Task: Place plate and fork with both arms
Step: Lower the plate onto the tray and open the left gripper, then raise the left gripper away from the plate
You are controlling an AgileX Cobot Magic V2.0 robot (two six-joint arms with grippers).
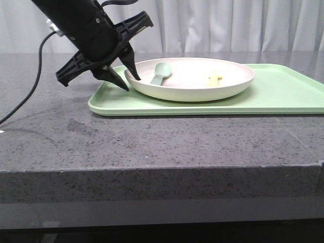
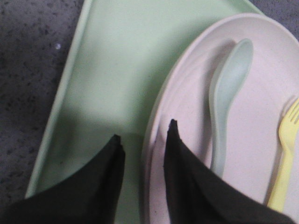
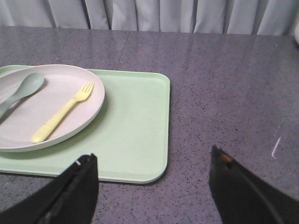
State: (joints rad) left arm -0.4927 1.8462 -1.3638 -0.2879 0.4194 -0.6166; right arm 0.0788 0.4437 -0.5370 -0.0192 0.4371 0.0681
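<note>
The off-white plate (image 1: 238,76) lies on the light-green tray (image 1: 283,91). The pale-yellow fork (image 1: 214,79) lies inside the plate, right of a grey-green spoon (image 1: 161,73). My left gripper (image 1: 131,84) is open and straddles the plate's left rim: one finger inside the plate, the other over the tray. The left wrist view shows this gripper (image 2: 144,129), the plate (image 2: 252,140), the fork (image 2: 285,154) and the spoon (image 2: 229,93). My right gripper (image 3: 153,153) is wide open and empty above the tray's corner, apart from the plate (image 3: 28,121) and fork (image 3: 63,119).
The tray (image 3: 135,130) sits on a grey speckled counter (image 1: 152,142) whose front edge faces the camera. A white curtain hangs behind. A black cable (image 1: 30,86) trails from the left arm over the counter. The right arm does not show in the front view.
</note>
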